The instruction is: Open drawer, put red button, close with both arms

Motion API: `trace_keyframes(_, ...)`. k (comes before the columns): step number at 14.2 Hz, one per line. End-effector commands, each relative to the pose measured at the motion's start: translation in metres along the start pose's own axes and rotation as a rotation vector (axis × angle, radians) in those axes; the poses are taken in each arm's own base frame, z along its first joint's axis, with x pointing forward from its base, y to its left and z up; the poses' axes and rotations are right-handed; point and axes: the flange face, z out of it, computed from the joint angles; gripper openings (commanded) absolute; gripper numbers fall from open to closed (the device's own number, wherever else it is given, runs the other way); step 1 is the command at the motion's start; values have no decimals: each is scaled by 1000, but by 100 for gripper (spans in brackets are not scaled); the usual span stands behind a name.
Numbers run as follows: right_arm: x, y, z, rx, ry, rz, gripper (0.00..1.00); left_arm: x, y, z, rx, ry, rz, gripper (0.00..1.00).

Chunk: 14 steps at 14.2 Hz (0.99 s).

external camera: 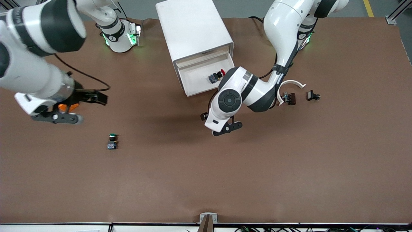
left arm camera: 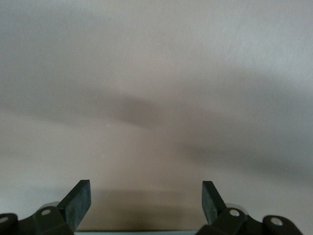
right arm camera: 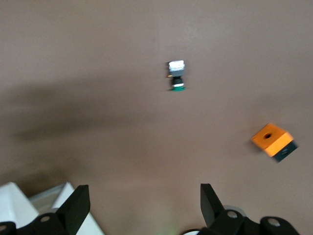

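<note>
The white cabinet stands between the arms' bases, and its lowest drawer is pulled out. The red button lies inside that drawer, near the corner toward the left arm's end. My left gripper hangs over the bare table just in front of the drawer. In the left wrist view the left gripper is open, with only tabletop between its fingers. My right gripper is raised over the table toward the right arm's end. It shows open and empty in the right wrist view.
A green-capped button lies nearer the front camera than the right gripper. An orange cube sits under the right arm's hand. A white curved piece and two small dark parts lie toward the left arm's end.
</note>
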Motion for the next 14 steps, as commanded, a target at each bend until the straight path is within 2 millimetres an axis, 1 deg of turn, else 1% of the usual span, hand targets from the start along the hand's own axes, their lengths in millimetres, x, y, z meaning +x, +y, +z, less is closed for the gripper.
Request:
trace_keyframes(1,3,64,-3,12,-4,-93,100,-26,-8,1,47,7,27,100)
trace_keyframes(2,6,87,-1,20,-6,-97,100,-29,-10,1,57,12,31,100)
trace_keyframes(3,8,108,0,27,-7,-92,100,-34,-9,8,70,7,37,100)
trace_keyframes(4,8,118,1,31,-9,-82,100,-43,-7,13,80,3,49,100)
trace_keyframes(6,7,138,-1,34,-7,-37,100,-47,-9,13,84,1,52,100)
trace_keyframes(7,7,143,-2,32,-6,-30,100,-53,-9,10,83,1,58,100)
trace_keyframes(9,4,155,-1,36,-29,-13,100,-66,-6,16,90,1,85,100)
trace_keyframes(10,2,162,-4,45,-25,-6,100,-74,-2,20,95,0,103,100)
trace_keyframes(12,-1,163,-21,47,9,-5,100,-79,0,21,97,-2,112,100)
trace_keyframes(13,-2,161,-24,47,9,-2,100,-84,2,22,96,-7,118,100)
trace_keyframes(14,-4,158,-26,41,9,-5,100,-93,5,26,99,-17,133,100)
